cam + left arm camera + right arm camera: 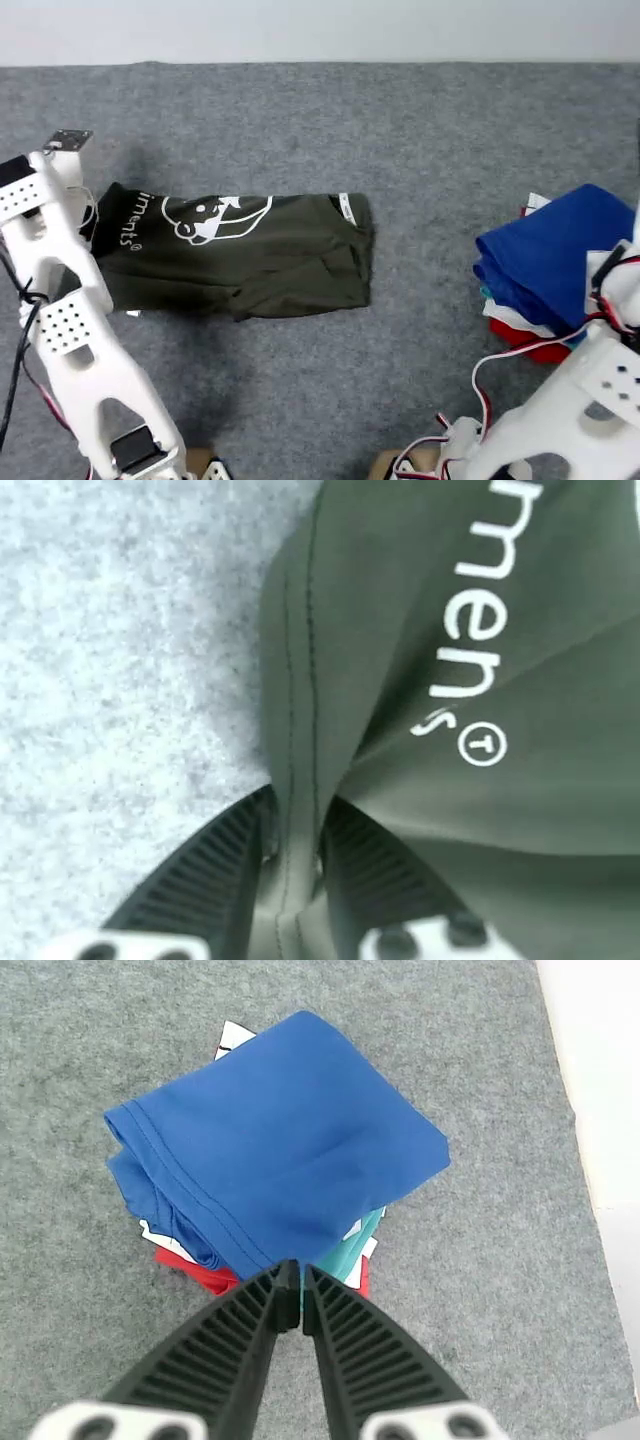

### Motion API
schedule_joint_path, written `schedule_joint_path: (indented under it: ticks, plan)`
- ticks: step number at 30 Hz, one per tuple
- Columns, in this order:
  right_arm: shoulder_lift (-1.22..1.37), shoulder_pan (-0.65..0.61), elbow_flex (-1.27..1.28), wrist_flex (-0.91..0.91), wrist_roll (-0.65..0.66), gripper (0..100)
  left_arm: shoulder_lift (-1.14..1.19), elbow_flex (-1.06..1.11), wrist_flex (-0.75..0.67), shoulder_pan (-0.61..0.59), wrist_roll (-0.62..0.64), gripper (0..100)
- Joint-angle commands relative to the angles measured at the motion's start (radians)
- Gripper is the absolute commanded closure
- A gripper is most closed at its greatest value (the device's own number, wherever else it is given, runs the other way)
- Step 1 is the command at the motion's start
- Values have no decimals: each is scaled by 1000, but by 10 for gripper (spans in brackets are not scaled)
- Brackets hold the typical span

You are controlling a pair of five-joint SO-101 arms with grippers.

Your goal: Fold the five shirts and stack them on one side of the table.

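Shirts: five in all. One olive shirt (pixel 250 255) lies alone, well apart from the stack (pixel 550 270) — the other four make up that stack.

Counted by colour in the stack:
- one blue shirt (pixel 280 1150), on top
- one teal shirt (pixel 366 1234), just an edge showing under the blue
- one white shirt (pixel 232 1038) w/ print, corners peeking out
- one red shirt (pixel 190 1268), at the bottom

Stacks: one.

Arms: two — left arm (pixel 70 330) and right arm (pixel 590 400), the right one beside the stack. One claw per arm, so two claws: left claw (pixel 298 810), right claw (pixel 300 1275).

Surface (pixel 400 140): one, w/ grey cover.
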Motion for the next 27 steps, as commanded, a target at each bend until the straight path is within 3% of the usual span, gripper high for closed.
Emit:
schedule_joint_path:
  ticks: [1, 6, 13, 20, 27]
  plan:
    - [-16, 13, -5, 39, 9, 976, -186, 51, 25, 60, -12, 996]
    - [-13, 13, -5, 39, 9, 976, -451, 272, 25, 219, -12, 996]
    - [-13, 13, 2, 39, 9, 976, -740, 496, 23, 546, 38, 996]
    - [-28, 15, 130, 38, 9, 980, -726, 499, 3, 822, 184, 995]
    - [-71, 12, 135, 36, 9, 978, -537, 298, -17, 956, 311, 995]
